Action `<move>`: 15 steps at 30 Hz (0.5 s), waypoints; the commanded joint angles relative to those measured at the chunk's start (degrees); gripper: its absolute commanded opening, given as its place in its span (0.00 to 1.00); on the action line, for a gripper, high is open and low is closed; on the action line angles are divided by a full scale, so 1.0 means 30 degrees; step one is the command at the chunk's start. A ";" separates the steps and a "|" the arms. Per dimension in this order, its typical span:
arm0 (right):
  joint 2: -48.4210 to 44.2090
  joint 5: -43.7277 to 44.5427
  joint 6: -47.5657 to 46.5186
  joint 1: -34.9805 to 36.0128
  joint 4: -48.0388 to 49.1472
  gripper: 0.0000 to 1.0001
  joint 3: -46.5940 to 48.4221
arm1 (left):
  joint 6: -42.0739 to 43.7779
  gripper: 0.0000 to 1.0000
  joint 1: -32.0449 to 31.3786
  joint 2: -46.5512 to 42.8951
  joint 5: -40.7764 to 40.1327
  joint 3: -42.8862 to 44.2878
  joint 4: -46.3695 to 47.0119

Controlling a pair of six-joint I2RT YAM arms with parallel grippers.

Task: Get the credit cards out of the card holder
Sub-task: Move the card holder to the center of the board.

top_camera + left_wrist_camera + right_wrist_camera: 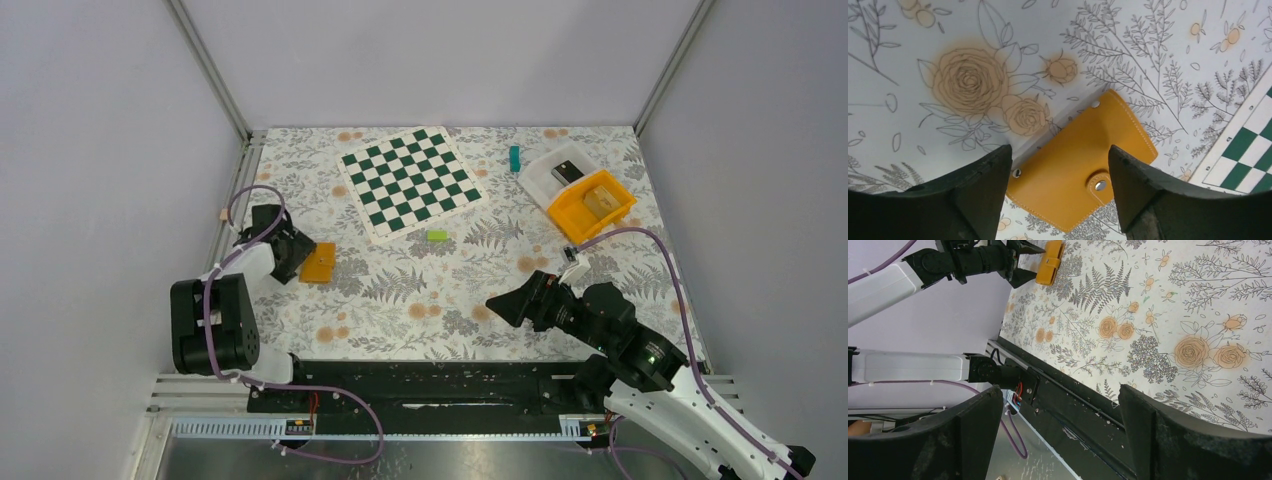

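1. The left arm (215, 320) rises from its black base at about 8 o'clock on the flower-printed tabletop (420, 290). Its white link reaches toward 12 o'clock, and the wrist then bends over toward 3 o'clock.
2. The left gripper (296, 252) is pitched down at the tabletop's 9 o'clock edge. Its jaws stand apart, neither wide nor narrow.
3. The small flat orange stitched card holder (318, 262) lies just at the 3 o'clock side of that gripper, well off toward 7 o'clock from the green-and-white chequered board (412, 180).
4. In the left wrist view the card holder sits askew in the gap between the two black fingers (983, 190). One riveted corner is hard by the finger on the left of that view, and the snap tab is close to the other finger.
5. Whether either finger touches the card holder cannot be told; the jaws are not clamped on it.
6. The card holder is folded shut with its tab snapped down, so its inside is hidden.
7. The right arm (640, 355) comes up from the near edge at about 5 o'clock. It stretches low and nearly level toward 9 o'clock.
8. The right gripper (497, 306) hangs over bare tabletop near 5 o'clock, well apart from the card holder. Its jaws are spread wide with nothing between them.
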 commanded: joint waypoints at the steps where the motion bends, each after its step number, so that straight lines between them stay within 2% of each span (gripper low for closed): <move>1: 0.0130 -0.0395 0.0123 0.0144 0.0441 0.91 0.0141 | 0.0282 0.69 -0.0960 0.0903 0.1727 0.0618 0.0986; 5: 0.0490 -0.0383 -0.0304 0.0144 -0.0192 0.91 0.0580 | 0.0122 0.64 -0.2586 0.0890 0.1878 -0.0104 0.1170; 9: 0.0709 -0.0722 -0.0284 0.0144 -0.0899 0.91 0.0608 | 0.0215 0.49 -0.5685 0.0781 0.2170 -0.0435 0.0109; 15: 0.0325 0.0299 -0.0125 0.0144 -0.2303 0.90 0.0536 | -0.0421 0.41 -0.6808 -0.2230 0.3261 -0.2926 0.0516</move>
